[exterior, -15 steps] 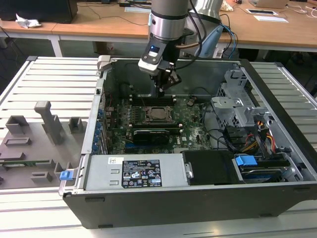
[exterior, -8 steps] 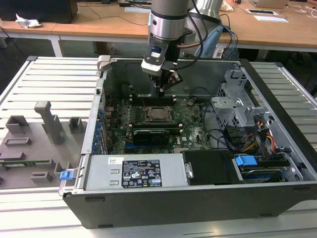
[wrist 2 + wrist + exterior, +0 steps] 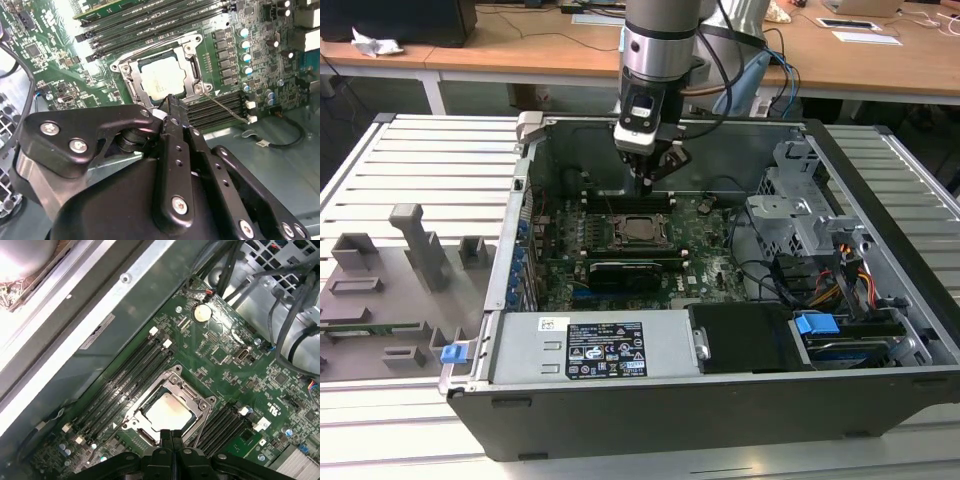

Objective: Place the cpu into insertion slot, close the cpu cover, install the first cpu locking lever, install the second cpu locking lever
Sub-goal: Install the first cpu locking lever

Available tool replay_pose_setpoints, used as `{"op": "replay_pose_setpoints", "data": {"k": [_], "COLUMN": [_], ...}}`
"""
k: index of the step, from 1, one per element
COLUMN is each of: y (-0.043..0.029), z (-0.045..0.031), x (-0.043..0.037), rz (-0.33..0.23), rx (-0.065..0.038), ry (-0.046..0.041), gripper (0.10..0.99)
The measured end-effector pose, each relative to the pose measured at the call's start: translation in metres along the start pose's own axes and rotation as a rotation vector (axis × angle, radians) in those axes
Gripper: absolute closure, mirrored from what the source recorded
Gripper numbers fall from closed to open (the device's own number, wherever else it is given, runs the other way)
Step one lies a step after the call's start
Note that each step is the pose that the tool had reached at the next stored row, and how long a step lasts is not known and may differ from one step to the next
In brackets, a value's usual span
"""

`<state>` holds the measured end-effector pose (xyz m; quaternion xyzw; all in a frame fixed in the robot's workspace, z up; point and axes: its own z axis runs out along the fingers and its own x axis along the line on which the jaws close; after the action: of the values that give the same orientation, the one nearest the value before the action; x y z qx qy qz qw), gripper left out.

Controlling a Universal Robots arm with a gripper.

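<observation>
The cpu [image 3: 640, 229] lies flat in the insertion slot [image 3: 619, 229] on the green motherboard inside the open computer case. Its pale metal face shows in both wrist views [image 3: 162, 78] [image 3: 167, 412]. The cpu cover [image 3: 191, 65] [image 3: 189, 391] lies down around the chip as a silvery frame. A thin wire locking lever [image 3: 225, 106] sticks out from one corner of the socket, over the memory slots. My gripper [image 3: 645, 183] [image 3: 170, 100] [image 3: 172, 432] hangs just above the socket's far edge, fingers pressed together with nothing between them.
Black memory slots [image 3: 130, 375] flank the socket. A long black expansion card [image 3: 625, 270] sits nearer the front, with a power supply [image 3: 590, 345] before it. A drive cage and cables [image 3: 810, 230] fill the exterior view's right. A grey fixture tray [image 3: 410, 260] lies outside the case.
</observation>
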<state>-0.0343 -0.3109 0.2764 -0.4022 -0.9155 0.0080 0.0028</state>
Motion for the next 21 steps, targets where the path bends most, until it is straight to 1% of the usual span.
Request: {"op": "replay_pose_setpoints", "data": {"k": [2, 6, 9, 11, 15, 18, 20, 21], "y": [0.0, 0.0, 0.0, 0.0, 0.0, 0.0, 0.0, 0.0], "z": [0.0, 0.0, 0.0, 0.0, 0.0, 0.0, 0.0001, 0.0001], "x": [0.0, 0.0, 0.0, 0.0, 0.0, 0.0, 0.0, 0.0], "rz": [-0.027, -0.055, -0.101, -0.118, -0.173, -0.235, -0.325, -0.343], "rx": [0.0, 0.0, 0.0, 0.0, 0.0, 0.0, 0.0, 0.0], "ry": [-0.0005, -0.0009, -0.0017, -0.002, -0.003, -0.004, -0.0055, -0.0058], "gripper": [0.98, 0.98, 0.98, 0.98, 0.98, 0.98, 0.98, 0.98]}}
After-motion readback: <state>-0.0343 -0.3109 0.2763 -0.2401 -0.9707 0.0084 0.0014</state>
